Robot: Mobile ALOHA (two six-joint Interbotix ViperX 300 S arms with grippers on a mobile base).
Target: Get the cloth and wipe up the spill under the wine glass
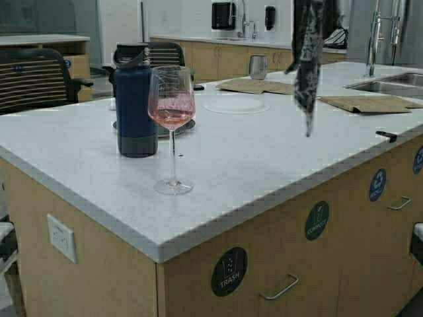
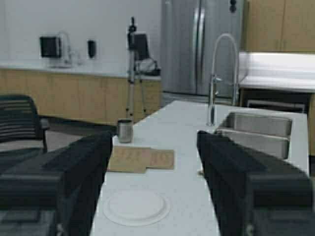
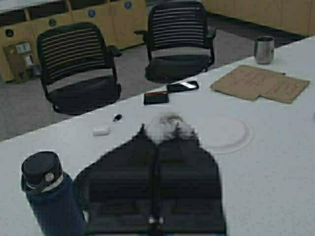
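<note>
High view. The wine glass (image 1: 172, 125) stands upright near the front edge of the white countertop (image 1: 264, 158), its bowl about one-third full of pink liquid; its round foot rests on the bare surface. Just beside it, at about 10 o'clock, stands a dark blue bottle (image 1: 135, 105) with a closed black cap; the two appear close but not touching. At 2 o'clock from the glass, the cloth (image 1: 307, 66) hangs limp above the counter, its lower tip clear of the surface, held from above by the right gripper (image 3: 156, 147), whose fingers are closed together on a bunch of the fabric in the right wrist view. Behind lie a flat white plate (image 1: 236, 104), brown paper sheets (image 1: 254, 86) and a small steel cup (image 1: 258, 66); its contents cannot be seen. Left wrist view. The left gripper (image 2: 155, 162) is spread wide and holds nothing, aimed over the counter toward the sink (image 2: 256, 129).
</note>
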